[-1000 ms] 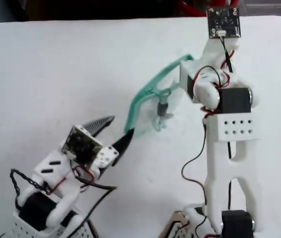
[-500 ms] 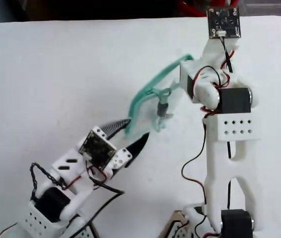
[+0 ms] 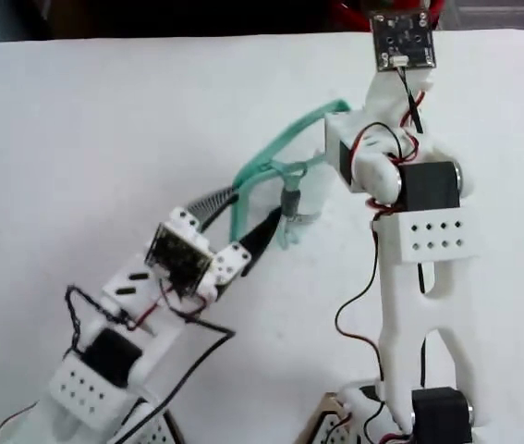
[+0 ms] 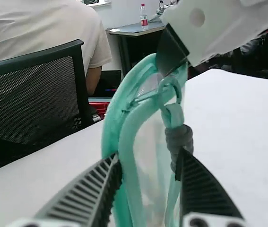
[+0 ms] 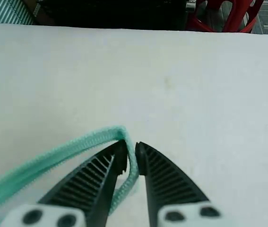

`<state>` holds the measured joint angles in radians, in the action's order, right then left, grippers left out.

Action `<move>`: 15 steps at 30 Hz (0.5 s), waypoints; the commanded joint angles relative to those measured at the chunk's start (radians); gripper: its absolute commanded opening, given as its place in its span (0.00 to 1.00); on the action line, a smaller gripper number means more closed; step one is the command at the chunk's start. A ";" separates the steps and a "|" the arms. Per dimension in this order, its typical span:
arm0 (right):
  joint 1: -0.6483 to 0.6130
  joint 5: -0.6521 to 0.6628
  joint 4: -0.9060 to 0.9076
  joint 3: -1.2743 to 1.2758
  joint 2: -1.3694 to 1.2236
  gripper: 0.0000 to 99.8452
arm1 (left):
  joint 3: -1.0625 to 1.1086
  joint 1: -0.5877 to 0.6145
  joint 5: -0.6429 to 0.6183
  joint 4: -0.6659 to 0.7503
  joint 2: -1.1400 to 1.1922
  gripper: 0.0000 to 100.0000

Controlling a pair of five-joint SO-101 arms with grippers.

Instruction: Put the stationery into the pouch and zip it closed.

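Nearest, we list the left end effector [image 4: 149,158]: released, its two ribbed fingers [image 4: 96,189] spread to either side of one end of the pouch [image 4: 110,127]. One finger lies against the teal zip rim. The other lies against the grey sleeve [image 4: 177,142] on the teal pull cord [image 4: 171,116] that hangs from that end. We cannot tell whether either finger presses. Next, the pouch itself: clear sides and a thick teal rim, seen edge-on from above. It runs as a narrow curved band from the left end effector diagonally away to the right arm. We cannot tell whether its lower edge rests on the tabletop [image 3: 104,120]. What lies inside we cannot make out. Farther on, the right end effector [image 5: 130,144]: clenched on the pouch, its dark fingers pinching the teal rim at the far end with only the band between them. Around both, the white tabletop, with black and red cables trailing from the arms over its near side. Beyond its far edge, a black mesh chair [image 4: 34,94] and a red plastic seat [image 5: 223,14].
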<state>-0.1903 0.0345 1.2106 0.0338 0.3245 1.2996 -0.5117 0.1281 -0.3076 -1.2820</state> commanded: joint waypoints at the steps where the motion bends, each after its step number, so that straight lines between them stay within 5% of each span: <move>1: -0.025 0.002 0.035 0.006 -0.010 0.02 | -0.184 -0.004 -0.014 0.046 0.334 0.16; 5: -0.021 0.002 0.031 0.008 -0.012 0.02 | -0.203 -0.004 -0.005 0.048 0.371 0.02; 15: -0.030 0.002 0.007 0.006 -0.013 0.02 | -0.101 -0.013 -0.008 0.028 0.117 0.02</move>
<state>-0.1887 0.0345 1.2121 0.0338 0.3230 1.1845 -0.5102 0.1281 -0.2708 -1.0810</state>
